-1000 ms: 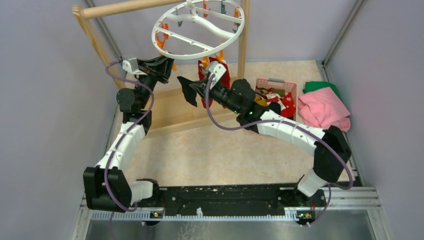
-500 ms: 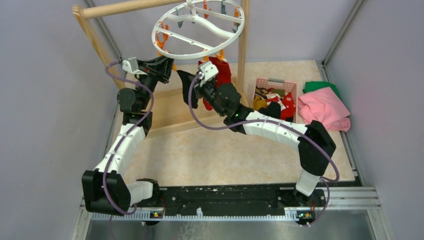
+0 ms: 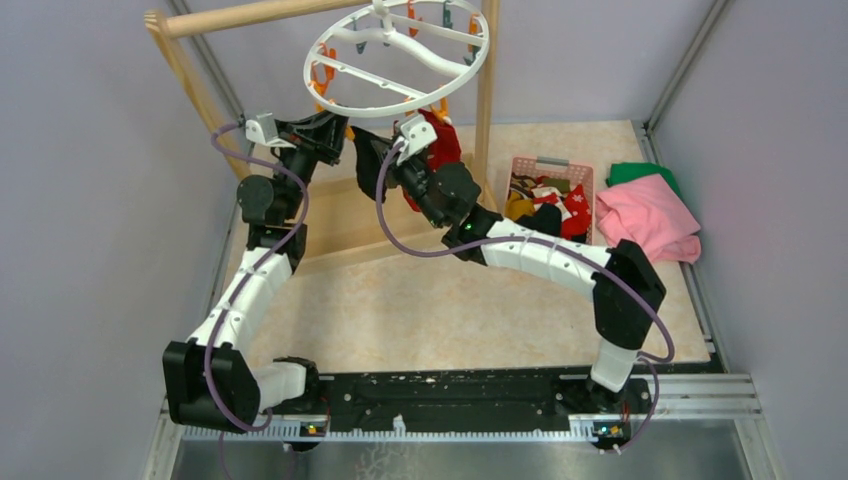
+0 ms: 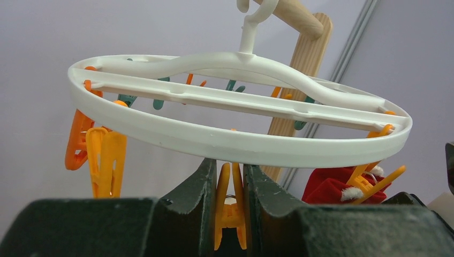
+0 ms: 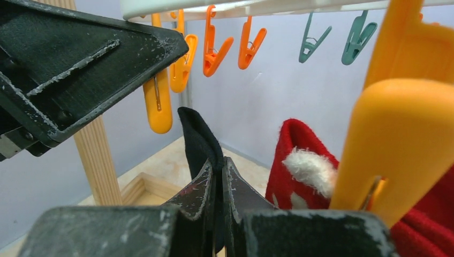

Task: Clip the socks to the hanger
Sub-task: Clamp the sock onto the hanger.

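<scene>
Clip [image 4: 231, 206] under hanger [image 4: 235, 147] rim is squeezed by my left fingers [image 4: 195, 198] to open it; right fingers [image 5: 195, 198] pinch black sock [image 5: 198, 134] just beneath hanger, ready for insertion, I'd say.

The hanger [image 4: 230, 145] is a white ring with cross spokes, hung by its hook from a wooden rod [image 4: 292, 15]. Orange clips [image 4: 106, 160] and teal clips [image 5: 313, 38] dangle from it. One orange one, the near clip [image 4: 230, 206], sits pinched between the left fingers [image 4: 198, 203]. A red sock [image 5: 305, 176] with a fluffy white cuff hangs from another orange clip. The black sock [image 5: 199, 136] stands upright, nipped between the right fingers [image 5: 201, 201], its tip near the near clip's lower end. More socks [image 3: 552, 200], red-and-white, yellow and black, lie heaped in a pink basket [image 3: 550, 162] on the worktop [image 3: 450, 300].
</scene>
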`<control>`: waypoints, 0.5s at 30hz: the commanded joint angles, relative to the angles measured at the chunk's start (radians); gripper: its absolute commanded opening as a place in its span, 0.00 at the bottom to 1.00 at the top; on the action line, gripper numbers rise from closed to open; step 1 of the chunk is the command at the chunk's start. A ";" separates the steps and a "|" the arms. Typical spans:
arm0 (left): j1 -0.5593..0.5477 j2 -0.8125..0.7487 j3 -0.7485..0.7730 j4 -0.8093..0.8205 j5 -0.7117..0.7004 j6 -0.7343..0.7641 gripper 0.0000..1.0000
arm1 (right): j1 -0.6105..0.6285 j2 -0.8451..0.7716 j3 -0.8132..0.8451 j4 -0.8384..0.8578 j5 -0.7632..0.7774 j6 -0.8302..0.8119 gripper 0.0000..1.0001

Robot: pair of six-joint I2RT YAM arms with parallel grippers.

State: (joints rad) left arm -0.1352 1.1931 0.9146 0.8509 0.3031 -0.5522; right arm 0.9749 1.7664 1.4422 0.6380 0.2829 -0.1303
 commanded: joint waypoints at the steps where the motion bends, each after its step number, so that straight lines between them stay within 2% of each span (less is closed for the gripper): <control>1: -0.021 -0.002 0.032 -0.038 -0.012 -0.027 0.01 | 0.020 0.021 0.064 0.040 -0.018 0.005 0.00; 15: -0.044 0.001 0.043 -0.086 -0.071 -0.050 0.00 | 0.037 0.038 0.083 0.051 -0.052 -0.011 0.00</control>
State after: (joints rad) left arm -0.1581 1.1931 0.9234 0.8291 0.2432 -0.5648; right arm 0.9939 1.8061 1.4742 0.6434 0.2550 -0.1307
